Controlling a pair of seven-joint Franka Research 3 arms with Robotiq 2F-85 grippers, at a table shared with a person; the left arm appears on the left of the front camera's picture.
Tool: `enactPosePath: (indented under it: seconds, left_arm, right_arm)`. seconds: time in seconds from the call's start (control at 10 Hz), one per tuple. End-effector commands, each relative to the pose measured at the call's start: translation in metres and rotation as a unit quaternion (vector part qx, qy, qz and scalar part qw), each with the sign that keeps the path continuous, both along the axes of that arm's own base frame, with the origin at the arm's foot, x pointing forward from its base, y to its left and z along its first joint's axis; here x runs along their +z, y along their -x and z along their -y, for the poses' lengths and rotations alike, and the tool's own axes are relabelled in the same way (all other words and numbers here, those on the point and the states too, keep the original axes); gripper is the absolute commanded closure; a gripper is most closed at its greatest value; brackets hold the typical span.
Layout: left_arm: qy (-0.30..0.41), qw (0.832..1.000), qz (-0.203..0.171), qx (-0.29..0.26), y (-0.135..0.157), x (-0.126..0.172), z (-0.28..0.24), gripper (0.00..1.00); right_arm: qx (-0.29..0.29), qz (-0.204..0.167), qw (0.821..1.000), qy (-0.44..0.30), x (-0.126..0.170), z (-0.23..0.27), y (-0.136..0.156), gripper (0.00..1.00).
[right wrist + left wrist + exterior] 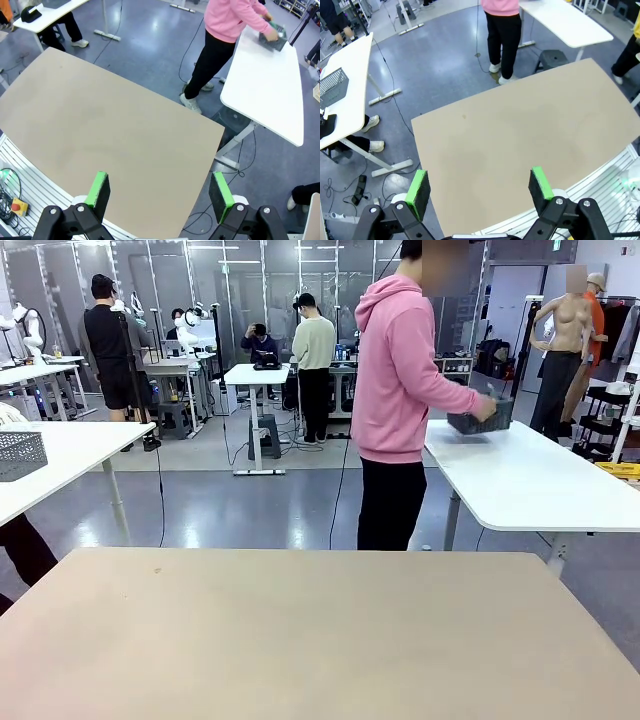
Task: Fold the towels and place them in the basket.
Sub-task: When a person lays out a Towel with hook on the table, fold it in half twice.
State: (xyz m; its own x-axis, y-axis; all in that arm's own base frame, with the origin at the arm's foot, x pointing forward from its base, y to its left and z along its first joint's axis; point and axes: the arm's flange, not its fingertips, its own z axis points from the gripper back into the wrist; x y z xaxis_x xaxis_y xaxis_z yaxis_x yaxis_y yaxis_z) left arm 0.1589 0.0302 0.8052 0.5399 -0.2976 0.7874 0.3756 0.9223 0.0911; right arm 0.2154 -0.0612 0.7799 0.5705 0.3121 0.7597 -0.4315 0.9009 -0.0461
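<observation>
Am watching the left gripper (479, 187) and the right gripper (159, 192), both hanging wide open above the tan desk (320, 640). A person in a pink hoodie (400, 380) is gripping the basket (480, 418) at the far end of a white table (540, 485) beyond the desk's far right corner.

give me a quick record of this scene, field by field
person: pink hoodie, standing past the beige table, facing the white table
basket: dark grey, on the white table, person's hand on it
left gripper: open, above the beige table
right gripper: open, above the beige table
</observation>
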Motion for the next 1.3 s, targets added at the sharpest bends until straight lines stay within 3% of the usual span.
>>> enactPosePath:
  seconds: [0.0, 1.2]
  left_arm:
    - [-0.004, 1.000, -0.002, -0.006, 0.0034, 0.0034, 0.0007, 0.00]
    - [-0.004, 1.000, -0.002, -0.006, 0.0034, 0.0034, 0.0007, 0.00]
  right_arm:
    - [0.002, -0.005, 1.000, 0.000, -0.0004, -0.0001, 0.0006, 0.00]
    - [0.002, -0.005, 1.000, 0.000, -0.0004, -0.0001, 0.0006, 0.00]
